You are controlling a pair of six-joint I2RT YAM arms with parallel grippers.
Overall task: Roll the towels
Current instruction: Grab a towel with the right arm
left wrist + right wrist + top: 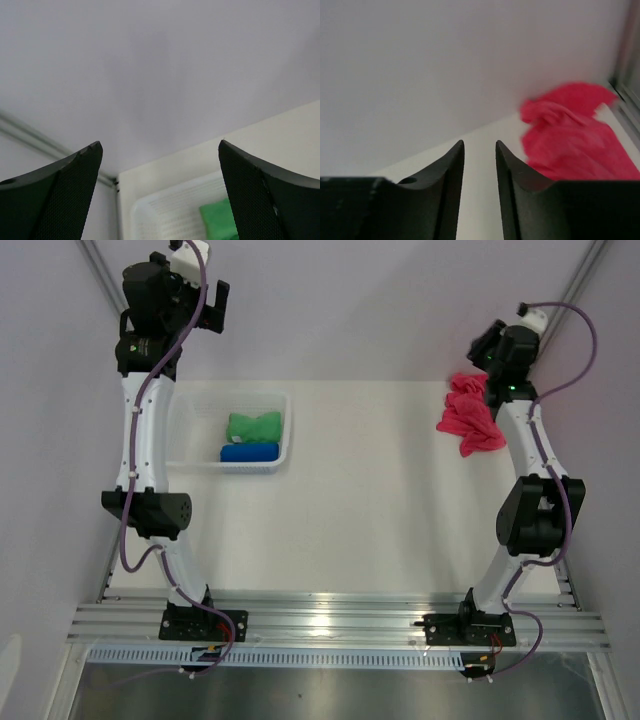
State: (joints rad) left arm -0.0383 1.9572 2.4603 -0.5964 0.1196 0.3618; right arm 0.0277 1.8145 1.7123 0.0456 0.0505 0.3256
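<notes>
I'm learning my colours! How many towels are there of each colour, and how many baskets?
Green towel: 1
Blue towel: 1
Pink towel: 1
White basket: 1
Total: 4 things, 3 of them towels

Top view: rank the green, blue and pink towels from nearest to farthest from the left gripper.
1. Green towel, far side of the basket, nearest the left gripper.
2. Blue towel, near side of the basket.
3. Pink towel, far right corner of the table.
</notes>
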